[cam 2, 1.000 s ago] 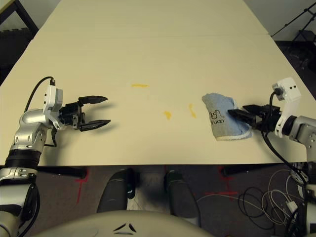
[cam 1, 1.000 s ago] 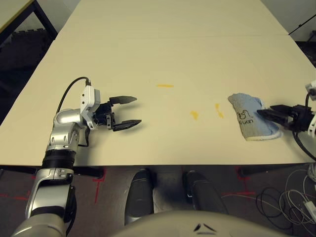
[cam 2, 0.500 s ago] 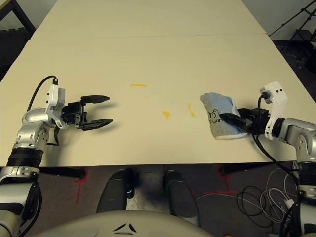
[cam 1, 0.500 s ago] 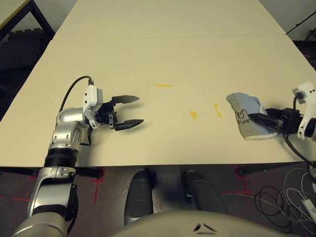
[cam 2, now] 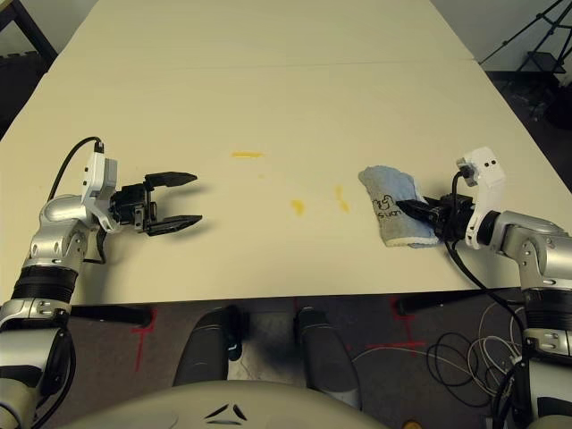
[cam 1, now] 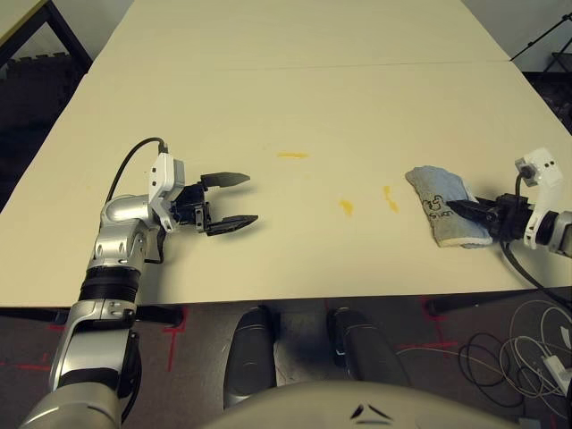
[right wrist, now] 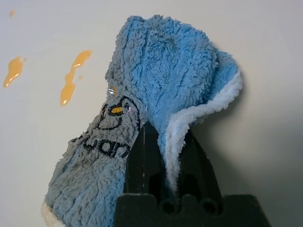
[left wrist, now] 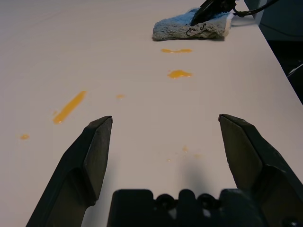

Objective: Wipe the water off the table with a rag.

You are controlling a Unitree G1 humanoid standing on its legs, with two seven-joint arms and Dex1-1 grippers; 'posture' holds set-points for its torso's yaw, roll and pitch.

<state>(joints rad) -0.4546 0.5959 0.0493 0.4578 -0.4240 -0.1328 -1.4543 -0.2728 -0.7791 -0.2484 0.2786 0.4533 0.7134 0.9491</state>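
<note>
Pale table, rag pinched between right fingers.

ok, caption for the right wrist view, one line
Right gripper shut on the blue-grey rag, bunching its whitish edge, with yellow-orange liquid on the table beyond.

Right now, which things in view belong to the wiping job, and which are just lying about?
For the job:
- rag, pinched in the right gripper
- yellow-orange spills
- table

Lying about:
- pale cables on the floor
</note>
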